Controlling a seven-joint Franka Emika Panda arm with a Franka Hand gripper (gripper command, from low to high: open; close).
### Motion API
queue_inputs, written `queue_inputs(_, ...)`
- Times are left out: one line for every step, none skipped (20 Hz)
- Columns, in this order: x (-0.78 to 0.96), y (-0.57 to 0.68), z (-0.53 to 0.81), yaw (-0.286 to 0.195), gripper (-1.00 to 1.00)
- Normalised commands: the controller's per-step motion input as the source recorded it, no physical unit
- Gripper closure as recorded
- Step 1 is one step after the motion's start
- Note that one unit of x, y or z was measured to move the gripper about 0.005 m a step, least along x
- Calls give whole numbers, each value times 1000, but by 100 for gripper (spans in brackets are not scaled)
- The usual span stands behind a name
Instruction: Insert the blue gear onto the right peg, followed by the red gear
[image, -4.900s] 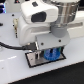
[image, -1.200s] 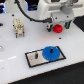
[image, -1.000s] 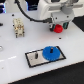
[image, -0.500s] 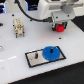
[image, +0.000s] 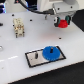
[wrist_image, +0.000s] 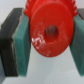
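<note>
We see our arm reaching in from the top of the exterior view, its white wrist housing held high above the tabletop (image: 15, 55) toward the exterior view's right. Our pincer (image: 62, 21) points downward and hangs clear of the surface. In the wrist view our pincer (wrist_image: 46, 35) is clamped on the red gear (wrist_image: 49, 32): both teal-padded fingers (wrist_image: 21, 42) press flat against the gear's opposite sides, the dark finger bodies behind the pads, and the gear sits squarely between them.
</note>
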Motion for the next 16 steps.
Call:
queue_inputs(636,-243,420,0,100)
queue_inputs(643,-227,418,0,100)
queue_inputs(633,-240,417,0,100)
queue_inputs(625,-267,416,0,100)
queue_inputs(560,-349,428,0,100)
queue_inputs(575,-333,415,0,100)
queue_inputs(563,-335,403,0,100)
queue_inputs(571,-328,387,0,100)
queue_inputs(602,-324,351,0,100)
queue_inputs(625,-322,342,0,100)
queue_inputs(628,-324,342,0,100)
queue_inputs(643,-306,334,0,100)
queue_inputs(652,-297,320,0,100)
queue_inputs(667,-298,298,0,100)
queue_inputs(690,-326,313,0,100)
queue_inputs(692,-326,288,0,100)
